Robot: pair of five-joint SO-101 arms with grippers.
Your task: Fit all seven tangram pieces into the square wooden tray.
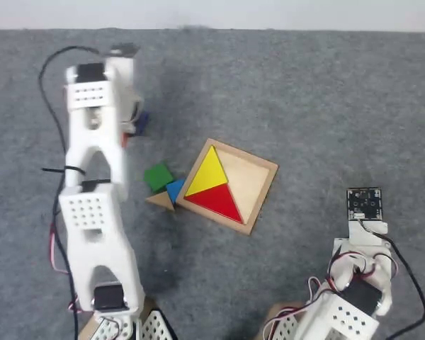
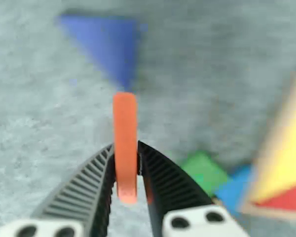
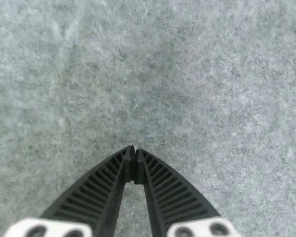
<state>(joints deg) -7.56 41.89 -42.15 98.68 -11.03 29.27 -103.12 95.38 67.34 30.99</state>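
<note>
Jaws of my left gripper [image 2: 125, 146], at ten o'clock from the tray [image 1: 258, 185], clamp an orange piece [image 2: 125, 123] on edge. A dark blue triangle [image 2: 106, 44] lies on the carpet [image 3: 138, 74] beyond it. The tray holds a yellow triangle [image 1: 208, 173] and a red triangle [image 1: 218, 200], touching. A green square [image 1: 158, 176], a blue piece [image 1: 176, 190] and a tan triangle [image 1: 161, 200] cluster at its nine o'clock. My right gripper [image 3: 133, 153], at four o'clock, is closed on nothing.

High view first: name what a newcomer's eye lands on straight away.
The wooden tray at mid-table, holding a yellow triangle and a red triangle, stands out against grey carpet. In the left wrist view, the left gripper is shut on an orange piece held on edge.
</note>
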